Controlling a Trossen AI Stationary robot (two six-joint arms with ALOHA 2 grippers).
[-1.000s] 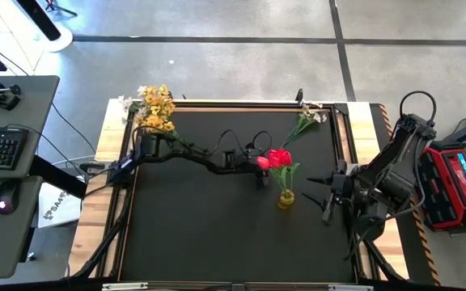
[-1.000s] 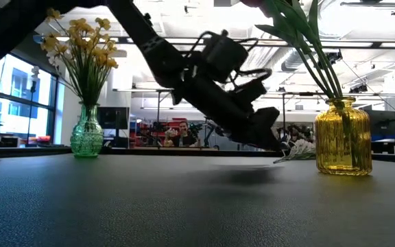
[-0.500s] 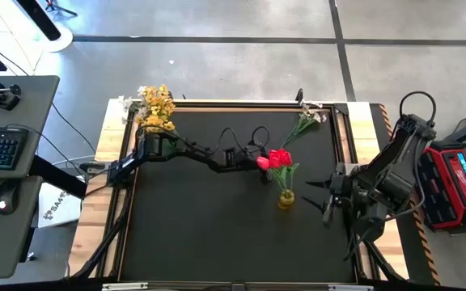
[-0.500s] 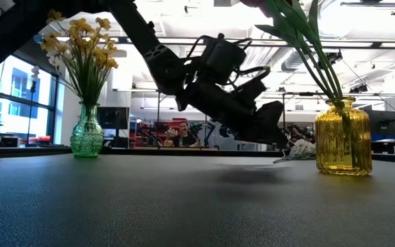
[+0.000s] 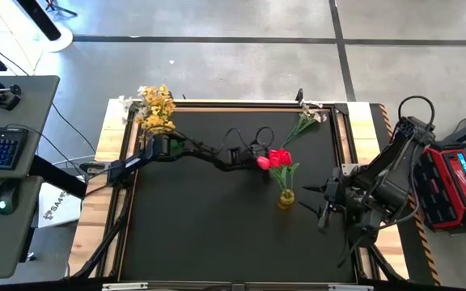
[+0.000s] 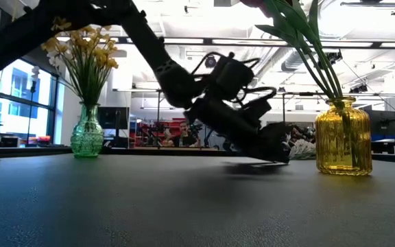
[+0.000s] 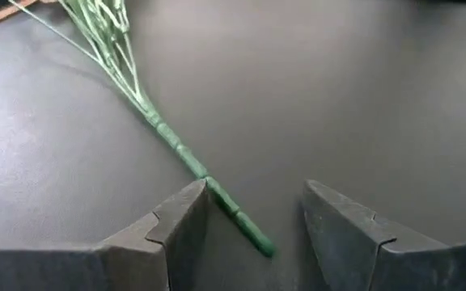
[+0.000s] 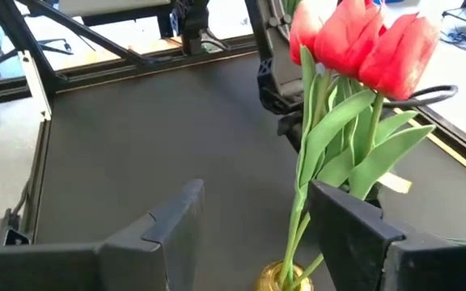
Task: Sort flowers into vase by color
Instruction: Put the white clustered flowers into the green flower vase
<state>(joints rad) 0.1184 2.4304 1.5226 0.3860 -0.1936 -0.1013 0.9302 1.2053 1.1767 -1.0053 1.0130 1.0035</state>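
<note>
A white-blossom sprig (image 5: 304, 120) lies flat on the black mat near its far right corner, with its green stem (image 7: 176, 149) pointing toward the middle. My left gripper (image 7: 253, 194) is open and low over the mat (image 6: 266, 140), with the stem's free end between its fingers. Red tulips (image 5: 277, 158) stand in a yellow vase (image 6: 341, 137) just beside it. Yellow blossoms stand in a green vase (image 6: 86, 134) at the far left corner (image 5: 156, 109). My right gripper (image 8: 253, 214) is open and waits at the table's right side (image 5: 326, 202), facing the tulips (image 8: 362, 44). My left gripper comes at the white sprig's stem end (image 7: 237, 218) slanting down from the table's left. The stem lies on the mat between the open fingers, close against one finger (image 7: 186, 212). Whether that finger touches it, I cannot tell.
The yellow vase with the tulips (image 5: 285, 198) stands close to my left gripper, on its near right side. The mat's raised edge and wooden border (image 5: 354, 109) run just beyond the sprig. Bare mat (image 5: 201, 226) spreads across the near half.
My left gripper has come down from a few centimetres up to just above the mat, leveling out beside the yellow vase, while its arm stretched farther right. My right arm has drifted slightly toward the near edge.
</note>
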